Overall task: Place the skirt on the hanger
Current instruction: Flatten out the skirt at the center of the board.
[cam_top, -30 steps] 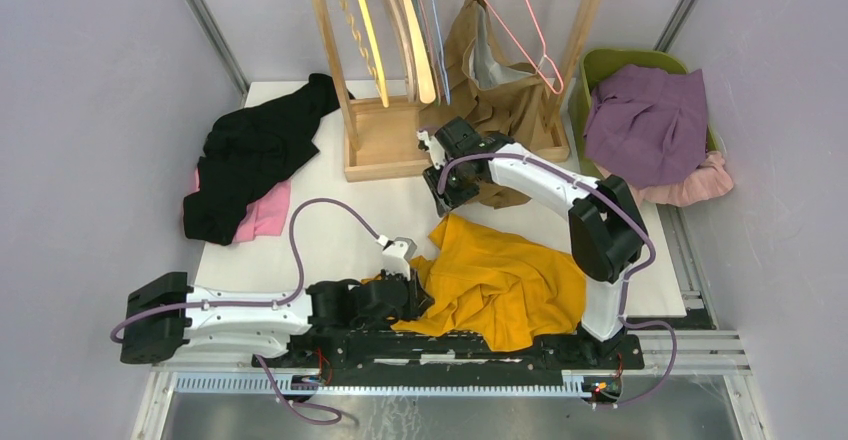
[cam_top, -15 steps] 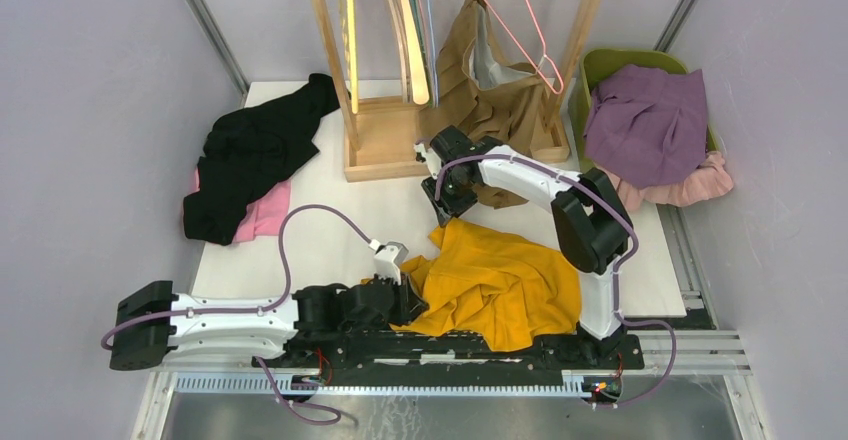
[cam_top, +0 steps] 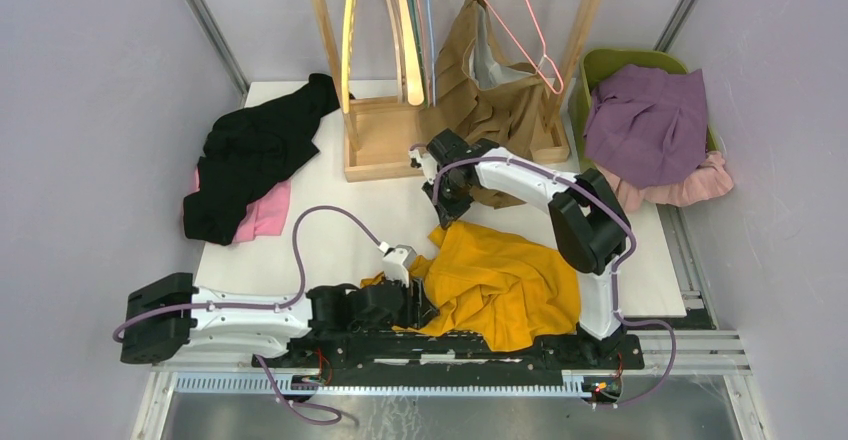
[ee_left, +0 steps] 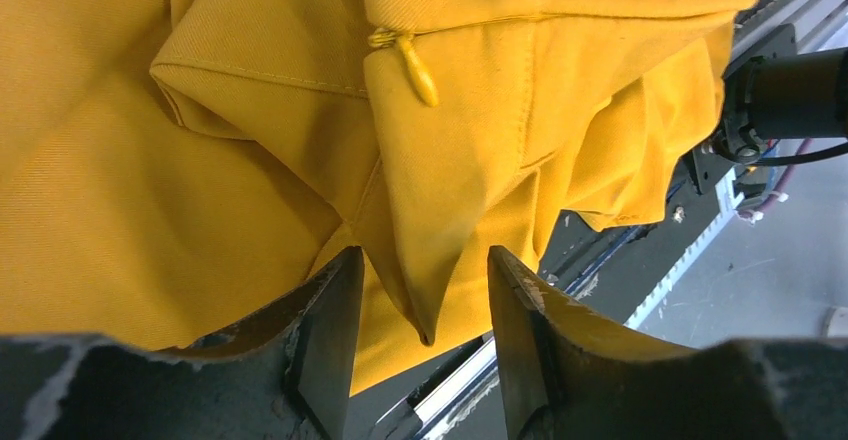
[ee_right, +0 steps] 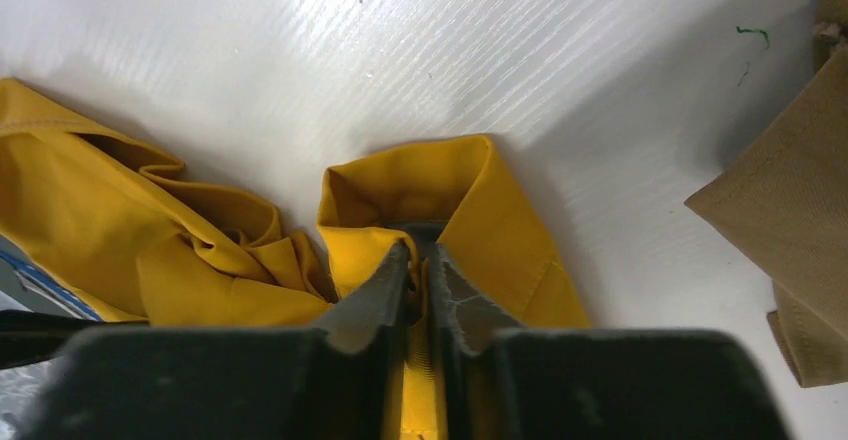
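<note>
one mustard-yellow twill skirt (cam_top: 500, 285) lay crumpled in soft folds on the white grained table (cam_top: 330, 225), just ahead of the arm bases, its stitched seams and small yellow zip pull (ee_left: 418, 70) showing. the right gripper (ee_right: 420, 260) was pinched tight on a folded far edge of it. the left gripper (ee_left: 422, 270) stood with fingers apart, a pointed corner of cloth hanging between them.
</note>
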Tool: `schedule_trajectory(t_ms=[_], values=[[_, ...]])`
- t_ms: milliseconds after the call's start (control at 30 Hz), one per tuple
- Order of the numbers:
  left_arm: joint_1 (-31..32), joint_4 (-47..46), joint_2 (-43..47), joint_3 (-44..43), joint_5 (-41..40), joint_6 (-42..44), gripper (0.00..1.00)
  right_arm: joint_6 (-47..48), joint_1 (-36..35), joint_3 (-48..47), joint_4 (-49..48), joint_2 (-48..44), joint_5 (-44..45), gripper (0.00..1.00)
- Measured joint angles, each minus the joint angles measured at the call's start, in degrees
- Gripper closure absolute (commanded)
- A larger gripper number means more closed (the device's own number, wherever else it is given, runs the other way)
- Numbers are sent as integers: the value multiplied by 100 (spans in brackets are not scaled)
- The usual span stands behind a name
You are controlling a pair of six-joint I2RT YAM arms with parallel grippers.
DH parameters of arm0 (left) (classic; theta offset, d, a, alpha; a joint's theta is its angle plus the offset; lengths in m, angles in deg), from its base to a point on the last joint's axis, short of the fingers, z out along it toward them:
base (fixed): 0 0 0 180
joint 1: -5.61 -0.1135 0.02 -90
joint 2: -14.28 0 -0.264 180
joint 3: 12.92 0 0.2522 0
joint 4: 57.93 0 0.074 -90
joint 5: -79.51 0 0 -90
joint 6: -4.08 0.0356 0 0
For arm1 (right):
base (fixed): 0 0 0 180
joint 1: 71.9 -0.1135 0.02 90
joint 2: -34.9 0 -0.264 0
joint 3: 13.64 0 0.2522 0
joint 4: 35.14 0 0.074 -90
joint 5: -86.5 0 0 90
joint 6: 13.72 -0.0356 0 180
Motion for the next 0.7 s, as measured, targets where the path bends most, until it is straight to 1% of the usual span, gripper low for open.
schedule_trajectory(t_ms=[67,133,167,233,267,400,500,600,633,667,700], values=[[-2,-90,-166,-13,-4,2,58,-2,-9,13,17,0,35,98],[-2,-162,-378,-42,-13,2,72,-4,-20,44,28,-9,87,99],[-4,-184,-455,-59,-17,2,80,-7,-17,57,37,-20,118,99],[-55,-210,-597,-111,-13,7,92,-17,-17,59,79,-92,190,99],[-98,-214,-647,-142,-11,15,95,-26,-17,59,101,-162,234,99],[-442,-127,-680,-317,31,162,97,-55,0,28,195,-560,452,99],[-881,249,-612,-706,122,448,97,-101,63,-201,334,-798,632,99],[-1488,730,-501,-1338,240,839,97,-186,166,-656,428,-883,837,99],[-1644,955,-492,-1725,326,1049,97,-212,203,-852,450,-883,916,99],[-1930,988,-492,-1827,326,1108,97,-240,240,-1067,483,-883,975,99],[-2225,1228,-501,-2153,400,1290,97,-260,271,-1270,533,-883,1034,99]])
